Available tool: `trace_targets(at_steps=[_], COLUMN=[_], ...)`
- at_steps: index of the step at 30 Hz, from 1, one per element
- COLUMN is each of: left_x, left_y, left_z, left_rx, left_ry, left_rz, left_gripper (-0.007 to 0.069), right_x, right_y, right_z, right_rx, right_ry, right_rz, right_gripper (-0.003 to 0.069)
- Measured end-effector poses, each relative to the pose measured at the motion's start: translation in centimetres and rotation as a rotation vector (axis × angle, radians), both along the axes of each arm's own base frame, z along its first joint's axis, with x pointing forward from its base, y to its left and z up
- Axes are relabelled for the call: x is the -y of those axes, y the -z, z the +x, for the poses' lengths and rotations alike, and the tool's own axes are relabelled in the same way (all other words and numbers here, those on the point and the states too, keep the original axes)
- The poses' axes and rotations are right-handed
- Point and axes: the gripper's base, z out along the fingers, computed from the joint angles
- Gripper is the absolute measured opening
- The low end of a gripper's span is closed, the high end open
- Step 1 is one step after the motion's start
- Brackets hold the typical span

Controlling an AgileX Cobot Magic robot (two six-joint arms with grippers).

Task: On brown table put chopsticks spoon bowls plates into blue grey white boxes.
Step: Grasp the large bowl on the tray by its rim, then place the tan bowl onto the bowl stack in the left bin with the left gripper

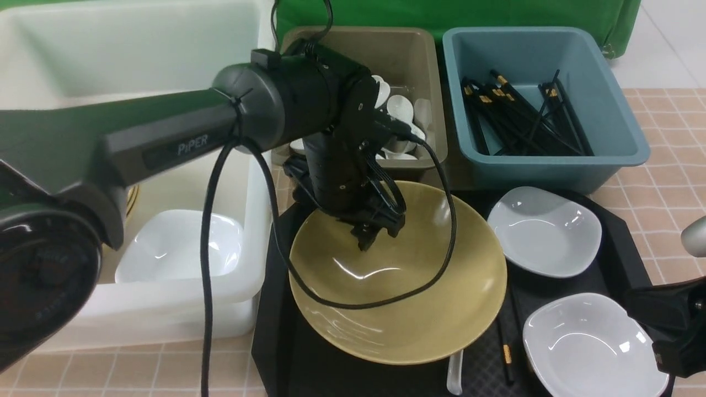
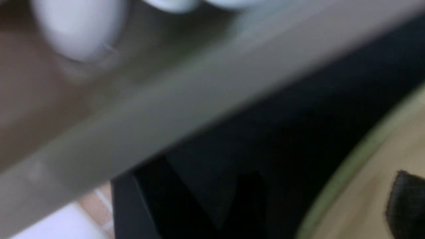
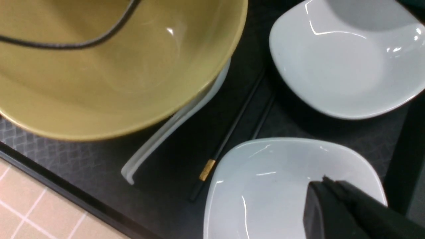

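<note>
A large mustard-yellow bowl (image 1: 408, 298) sits on the black tray (image 1: 276, 342). My left gripper (image 1: 378, 234) points down just inside its far rim, open and holding nothing. The left wrist view is blurred and shows one finger (image 2: 406, 199) over the bowl (image 2: 365, 199). Two white plates (image 1: 543, 231) (image 1: 584, 347) lie to the right of the bowl. My right gripper (image 3: 323, 182) is shut on the nearer plate's rim, holding it. A white spoon (image 3: 172, 132) pokes out from under the bowl (image 3: 99, 83), with black chopsticks (image 3: 229, 139) beside it.
The grey box (image 1: 408, 49) holds white spoons. The blue box (image 1: 606, 105) holds several chopsticks. The white tub (image 1: 110, 55) at left holds a white plate (image 1: 176, 248). The left arm's cable hangs across the bowl. Brown table (image 1: 667, 187) shows at right.
</note>
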Motion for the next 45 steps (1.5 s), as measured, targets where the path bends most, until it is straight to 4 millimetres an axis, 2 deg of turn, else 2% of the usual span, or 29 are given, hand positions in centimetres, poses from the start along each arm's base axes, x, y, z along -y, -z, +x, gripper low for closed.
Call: trace_targets(at_steps=[5, 11, 12, 13, 16, 17, 23, 25, 28, 29, 30, 31, 33, 35, 36, 38, 39, 40, 42, 43, 45], left_x=[0.3, -0.6, -1.4, -1.4, -3.2, -3.4, -6.4, -7.9, -11.5, -14.3, -15.8, -19.0, -23.5, -27.6, -28.3, -32.6, -32.6, -33.8, -34.3, -34.9, -35.4], left_y=[-0.4, -1.7, -2.7, -2.8, -6.2, -6.4, -14.0, -16.4, -19.3, -20.7, -21.5, -22.2, -22.5, -21.9, -21.6, -18.7, -18.7, -16.9, -15.7, -14.0, -12.4], left_z=[-0.2, -0.1, 0.0, 0.0, 0.0, 0.0, -1.8, -2.8, -3.9, -4.6, -5.1, -5.6, -6.5, -7.3, -7.4, -8.3, -8.2, -8.4, -8.4, -8.3, -8.2], left_rx=[-0.054, -0.121, -0.133, -0.132, -0.078, -0.073, 0.064, 0.123, 0.23, 0.299, 0.342, 0.404, 0.483, 0.542, 0.539, 0.53, 0.533, 0.506, 0.489, 0.47, 0.464], left_ry=[0.011, -0.027, -0.028, -0.027, 0.02, 0.025, 0.046, 0.047, -0.01, -0.091, -0.14, -0.288, -0.514, -0.729, -0.771, -0.999, -1.002, -1.063, -1.091, -1.119, -1.152], left_rz=[-0.077, -0.181, -0.221, -0.227, -0.342, -0.343, -0.593, -0.626, -0.6, -0.569, -0.541, -0.5, -0.437, -0.374, -0.369, -0.31, -0.311, -0.298, -0.295, -0.285, -0.271], left_gripper=[0.0177, 0.0073, 0.0034, 0.003, 0.001, 0.001, 0.001, 0.001, 0.001, 0.001, 0.001, 0.0009, 0.0009, 0.0009, 0.0009, 0.0009, 0.0009, 0.0009, 0.001, 0.0011, 0.0022], right_x=[0.0, 0.0, 0.0, 0.0, 0.0, 0.0, 0.0, 0.0, 0.0, 0.0, 0.0, 0.0, 0.0, 0.0, 0.0, 0.0, 0.0, 0.0, 0.0, -0.1, -0.1], right_y=[0.0, 0.0, 0.0, 0.0, 0.0, 0.0, 0.0, 0.0, 0.0, 0.0, 0.0, 0.0, 0.0, 0.0, 0.0, 0.0, 0.0, 0.0, 0.0, 0.0, 0.0], right_z=[0.0, 0.0, 0.0, 0.0, 0.0, 0.0, 0.0, 0.0, 0.0, 0.0, 0.0, 0.0, 0.0, 0.0, 0.0, 0.0, 0.0, 0.0, 0.0, 0.0, 0.0], right_rx=[0.004, 0.002, 0.0, -0.001, -0.005, -0.005, -0.005, -0.004, -0.004, -0.004, -0.004, -0.004, -0.004, -0.004, -0.004, -0.004, -0.004, -0.004, -0.004, -0.004, -0.004], right_ry=[0.002, 0.001, 0.0, -0.001, -0.003, -0.003, -0.004, -0.003, -0.003, -0.003, -0.003, -0.003, -0.003, -0.004, -0.004, -0.004, -0.004, -0.004, -0.004, -0.005, -0.005], right_rz=[0.0, 0.0, 0.0, 0.0, 0.0, 0.0, 0.0, 0.0, 0.0, 0.0, 0.0, 0.0, 0.0, 0.001, 0.001, 0.001, 0.001, 0.001, 0.001, 0.001, 0.001], right_gripper=[0.0047, 0.0048, 0.0048, 0.0048, 0.0048, 0.0048, 0.0048, 0.0048, 0.0048, 0.0048, 0.0048, 0.0048, 0.0048, 0.0048, 0.0048, 0.0048, 0.0048, 0.0048, 0.0048, 0.0048, 0.0048])
